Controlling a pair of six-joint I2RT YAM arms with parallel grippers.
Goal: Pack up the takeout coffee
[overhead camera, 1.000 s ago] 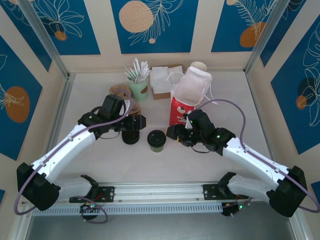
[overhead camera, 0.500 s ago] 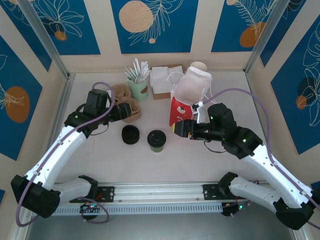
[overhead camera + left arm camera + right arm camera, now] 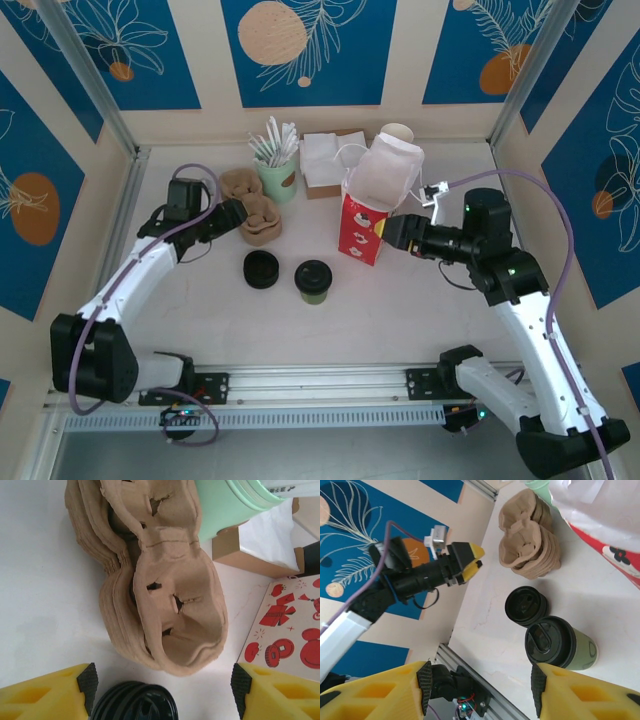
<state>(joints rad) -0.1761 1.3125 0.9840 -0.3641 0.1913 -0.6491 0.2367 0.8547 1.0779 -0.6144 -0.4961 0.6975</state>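
White worktop point(image 3: 200, 310) boxed in by blue leaf-print walls: both hands spread and empty, the coffee standing free.
The takeout coffee point(image 3: 313, 281), olive cup with its black lid on, stands upright near the middle of the worktop, just right of a loose black lid point(image 3: 261, 269) and to the near left of the red paper bag point(image 3: 362, 228), outside it and apart from both hands. The left hand point(image 3: 160, 690) has its yellow fingers point(image 3: 47, 696) wide apart with nothing between them; it points at the stack of brown pulp cup carriers point(image 3: 170, 605) and sits close to it without gripping it. The right hand point(image 3: 480, 692) is also spread and holds nothing; it hangs at the bag's right side, and whether it touches the bag cannot be told.
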